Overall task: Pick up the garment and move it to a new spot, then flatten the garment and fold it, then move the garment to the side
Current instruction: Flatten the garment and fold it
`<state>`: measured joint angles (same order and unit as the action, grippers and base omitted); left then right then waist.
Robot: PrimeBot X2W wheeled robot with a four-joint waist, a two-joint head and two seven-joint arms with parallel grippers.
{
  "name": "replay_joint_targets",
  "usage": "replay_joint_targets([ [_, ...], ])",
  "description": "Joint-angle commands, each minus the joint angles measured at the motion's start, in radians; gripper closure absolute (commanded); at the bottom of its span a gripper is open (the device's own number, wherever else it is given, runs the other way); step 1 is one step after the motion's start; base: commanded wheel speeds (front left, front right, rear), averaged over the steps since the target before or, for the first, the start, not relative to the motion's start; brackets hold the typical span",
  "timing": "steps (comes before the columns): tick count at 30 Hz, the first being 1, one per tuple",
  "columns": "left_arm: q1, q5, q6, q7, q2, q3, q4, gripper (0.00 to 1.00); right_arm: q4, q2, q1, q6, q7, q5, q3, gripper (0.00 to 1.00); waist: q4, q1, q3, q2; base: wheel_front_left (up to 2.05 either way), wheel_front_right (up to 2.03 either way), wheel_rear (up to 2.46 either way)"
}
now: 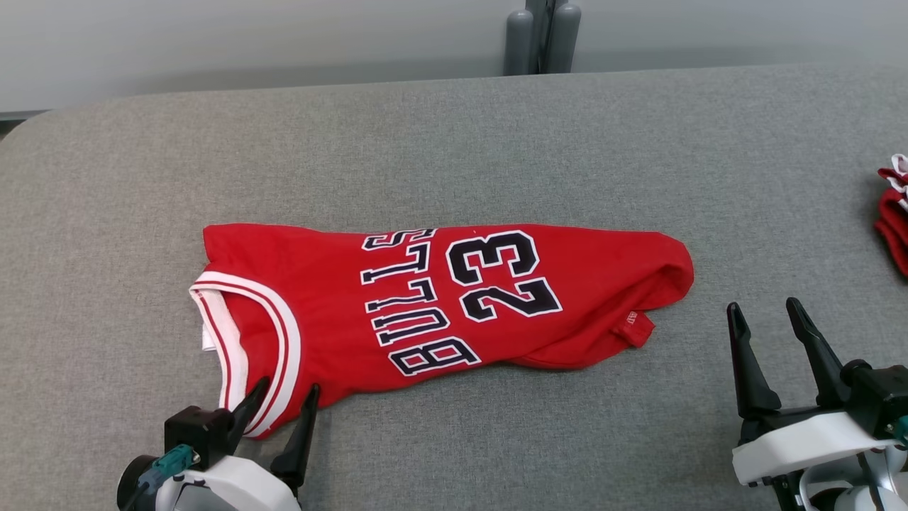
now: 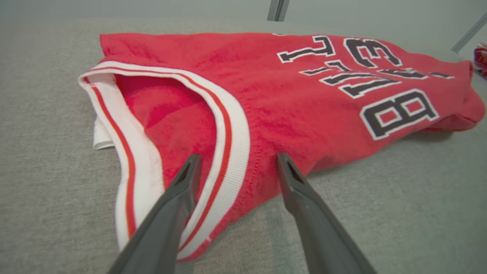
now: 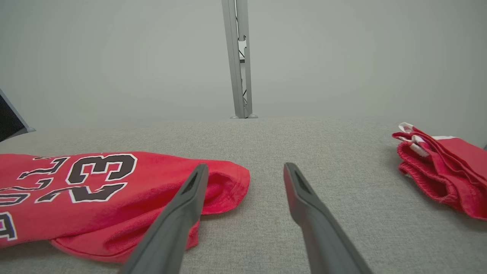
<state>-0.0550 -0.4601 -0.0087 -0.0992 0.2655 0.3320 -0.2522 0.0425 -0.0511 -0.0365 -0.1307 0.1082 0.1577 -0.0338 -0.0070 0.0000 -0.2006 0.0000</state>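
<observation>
The garment (image 1: 425, 305) is a red basketball jersey printed BULLS 23, lying folded lengthwise across the grey table (image 1: 454, 142), its white-and-red trimmed neckline at the left end. My left gripper (image 1: 287, 394) stands open at that near-left corner, fingers straddling the trimmed edge of the garment (image 2: 304, 99) in the left wrist view, where the left gripper (image 2: 236, 160) has nothing pinched. My right gripper (image 1: 766, 309) is open, just right of the jersey's bunched hem. The right wrist view has the right gripper (image 3: 245, 169) beside the garment (image 3: 95, 190), its left finger overlapping the hem.
A second folded red cloth (image 1: 895, 213) with white trim lies at the table's far right edge, also the red cloth (image 3: 441, 167) in the right wrist view. A grey post (image 1: 543, 35) stands behind the table's back edge. Bare grey surface surrounds the jersey.
</observation>
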Motion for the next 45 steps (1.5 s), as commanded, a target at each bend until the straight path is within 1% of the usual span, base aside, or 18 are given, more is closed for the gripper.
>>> replay_joint_targets([
  [1,-0.018,-0.003,-0.005,0.002,0.003,-0.002,-0.007,0.00,0.000,-0.003,-0.012,0.000,0.009,-0.002,-0.002,0.00,0.000,0.0000,-0.005,0.0000,0.00,0.00,0.00],
  [2,-0.023,-0.006,-0.007,0.005,0.004,-0.001,-0.015,0.11,0.001,-0.003,-0.016,0.000,0.009,-0.003,-0.002,0.00,-0.001,0.0000,-0.007,0.0000,0.00,0.00,0.00],
  [3,-0.028,-0.009,-0.009,0.005,0.005,-0.001,-0.020,0.51,0.002,-0.003,-0.018,0.000,0.011,-0.003,-0.001,0.00,-0.001,0.0000,-0.010,0.0000,0.00,0.00,0.00],
  [4,-0.031,-0.014,-0.017,0.004,0.006,0.000,-0.026,0.83,0.004,-0.003,-0.019,0.000,0.012,-0.003,0.000,0.00,-0.002,0.0000,-0.012,0.0000,0.00,0.00,0.00],
  [5,-0.032,-0.017,-0.023,0.010,0.007,0.002,-0.031,1.00,0.005,-0.003,-0.019,0.000,0.013,-0.003,0.000,0.00,-0.002,0.0000,-0.013,0.0000,0.00,0.00,0.00],
  [8,-0.043,-0.023,-0.033,0.003,0.014,0.000,-0.016,1.00,0.010,-0.003,-0.022,0.000,0.018,-0.003,-0.002,0.00,-0.003,0.0000,-0.015,0.0000,0.00,0.00,0.00],
  [11,-0.044,-0.006,-0.038,-0.013,0.029,0.005,0.031,1.00,0.015,-0.003,-0.021,0.000,0.019,-0.002,-0.008,0.00,0.000,0.0000,-0.012,0.0000,0.00,0.00,0.00],
  [16,-0.034,0.020,-0.032,0.016,0.077,0.008,0.169,1.00,0.021,-0.002,-0.013,0.000,0.022,0.001,-0.021,0.00,0.010,0.0000,0.001,0.0000,0.00,0.00,0.00],
  [19,-0.024,0.031,-0.021,0.067,0.110,0.012,0.282,1.00,0.022,-0.002,-0.010,0.000,0.024,0.001,-0.030,0.00,0.017,0.0000,0.009,0.0000,0.00,0.00,0.00],
  [26,0.000,0.027,-0.003,0.233,0.170,0.029,0.541,1.00,0.032,-0.002,-0.008,0.000,0.033,0.017,-0.032,0.00,0.020,0.0000,0.023,0.0000,0.00,0.00,0.00],
  [27,0.011,0.019,0.005,0.281,0.183,0.034,0.602,1.00,0.036,-0.002,-0.007,0.000,0.039,0.022,-0.033,0.00,0.017,0.0000,0.027,0.0000,0.00,0.00,0.00],
  [31,0.026,0.004,0.030,0.354,0.203,0.025,0.692,1.00,0.048,-0.002,-0.005,0.000,0.051,0.036,-0.037,0.00,0.011,0.0000,0.031,0.0000,0.00,0.00,0.00],
  [33,0.024,-0.004,0.040,0.375,0.207,0.016,0.698,1.00,0.051,-0.002,-0.008,0.000,0.055,0.040,-0.036,0.00,0.007,0.0000,0.029,0.0000,0.00,0.00,0.00],
  [36,-0.007,-0.019,0.045,0.377,0.199,0.002,0.659,1.00,0.052,-0.002,-0.020,0.000,0.057,0.046,-0.028,0.00,-0.004,0.0000,0.021,0.0000,0.00,0.00,0.00],
  [39,-0.046,-0.034,0.035,0.361,0.183,-0.006,0.590,1.00,0.053,-0.002,-0.037,0.000,0.061,0.048,-0.017,0.00,-0.022,0.0000,0.006,0.0000,0.00,0.00,0.00],
  [43,-0.122,-0.060,0.007,0.327,0.156,-0.010,0.467,1.00,0.054,-0.002,-0.051,0.000,0.064,0.050,-0.013,0.00,-0.051,0.0000,-0.020,0.0000,0.00,0.00,0.00],
  [44,-0.122,-0.060,0.007,0.327,0.156,-0.010,0.467,1.00,0.054,-0.002,-0.051,0.000,0.064,0.050,-0.013,0.00,-0.051,0.0000,-0.020,0.0000,0.00,0.00,0.00],
  [45,-0.142,-0.063,0.000,0.320,0.148,-0.010,0.435,1.00,0.054,-0.002,-0.057,0.000,0.064,0.051,-0.013,0.00,-0.059,0.0000,-0.030,0.0000,0.00,0.00,0.00],
])
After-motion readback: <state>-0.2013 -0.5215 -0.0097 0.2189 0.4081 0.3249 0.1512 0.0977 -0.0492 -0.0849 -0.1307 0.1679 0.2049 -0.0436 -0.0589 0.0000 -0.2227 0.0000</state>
